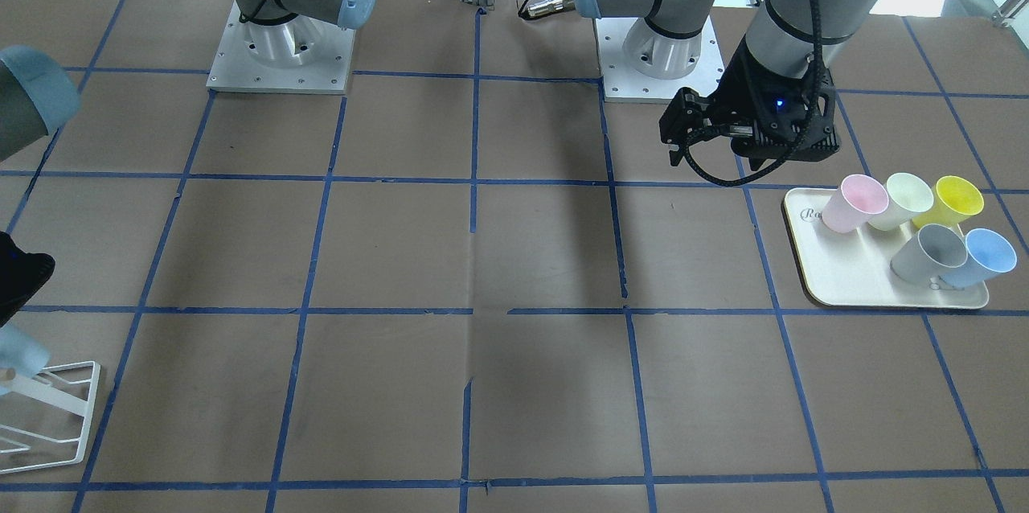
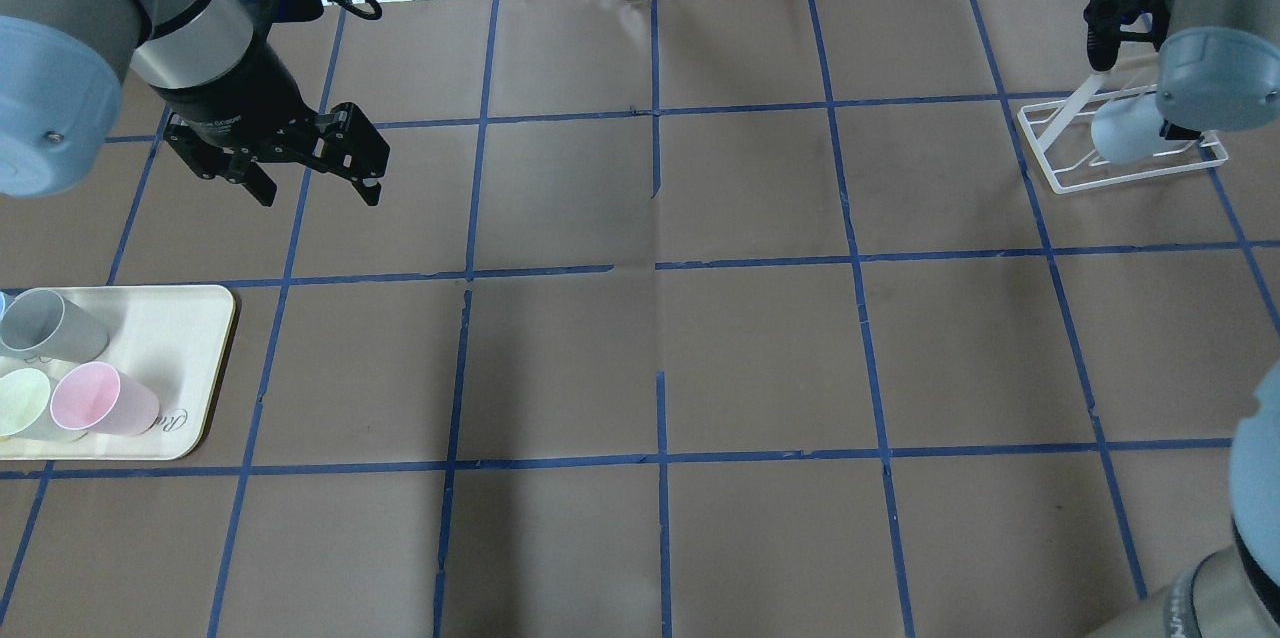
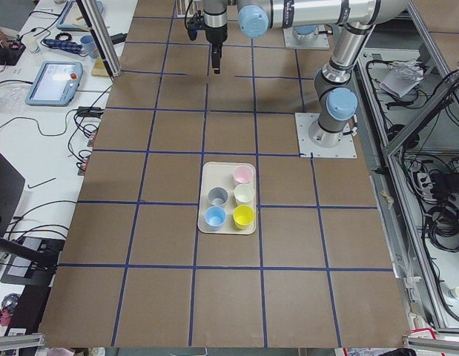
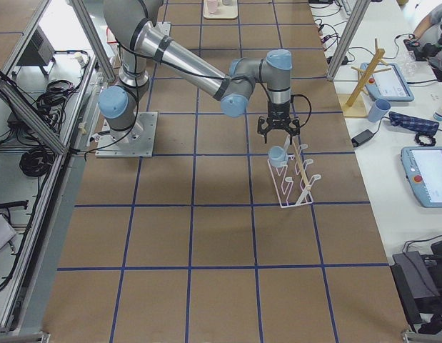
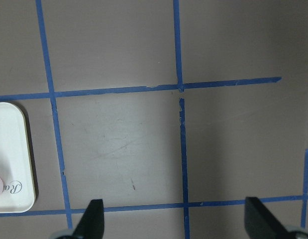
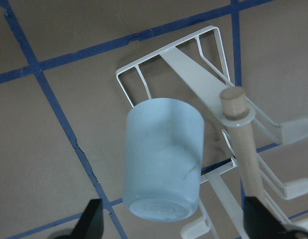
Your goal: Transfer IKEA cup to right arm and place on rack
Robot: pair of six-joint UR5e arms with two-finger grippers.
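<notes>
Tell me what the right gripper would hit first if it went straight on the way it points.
Most likely the blue cup: it sits bottom-up on the rack, straight ahead of the open right gripper. The wooden peg stands just to its side.

Silver tubular links, pale-blue round joint caps on left arm (image 1: 792,22) and right arm (image 4: 185,61). Conical silver bases (image 1: 281,43) on square, screw-dotted plates by the worktop's robot-side edge. Black left gripper (image 2: 318,190): faint white lettering, small blue light, looped corrugated black cable (image 1: 707,171). Black right gripper (image 4: 280,134).
</notes>
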